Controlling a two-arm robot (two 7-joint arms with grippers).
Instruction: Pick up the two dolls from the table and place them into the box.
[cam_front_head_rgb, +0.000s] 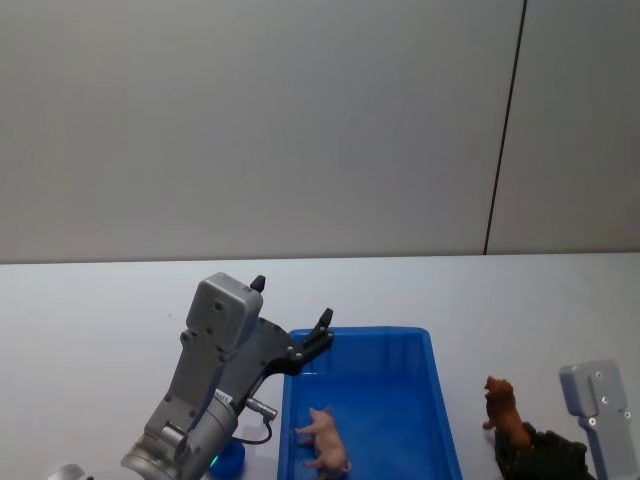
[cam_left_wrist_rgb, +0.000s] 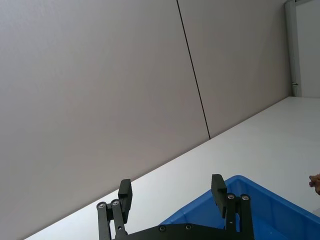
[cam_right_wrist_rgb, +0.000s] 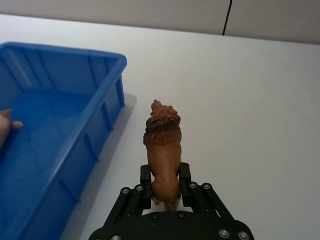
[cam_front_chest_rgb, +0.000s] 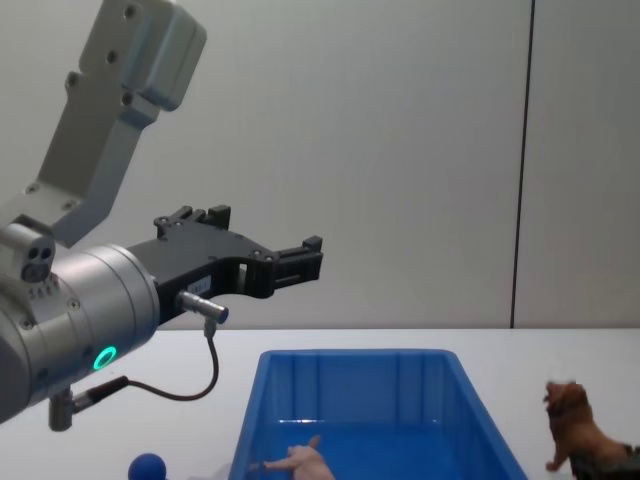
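The pale pink doll (cam_front_head_rgb: 324, 439) lies on the floor of the blue box (cam_front_head_rgb: 440, 400), also seen from the chest as the pink doll (cam_front_chest_rgb: 300, 462) inside the box (cam_front_chest_rgb: 470, 400). The brown lion-like doll (cam_right_wrist_rgb: 162, 145) is on the table (cam_right_wrist_rgb: 240, 100), just right of the box (cam_right_wrist_rgb: 107, 90); my right gripper (cam_right_wrist_rgb: 164, 186) is shut on its hindquarters. This brown doll (cam_front_head_rgb: 505, 412) shows at the lower right, as does the doll (cam_front_chest_rgb: 575, 425) in the chest view. My left gripper (cam_front_head_rgb: 292, 313) hangs open and empty above the box's far left corner, and its fingers (cam_left_wrist_rgb: 172, 192) hold nothing.
A small blue ball (cam_front_chest_rgb: 148, 466) rests on the table left of the box. A plain grey wall (cam_front_head_rgb: 300, 120) stands behind the table. The tabletop stretches bare beyond and right of the box.
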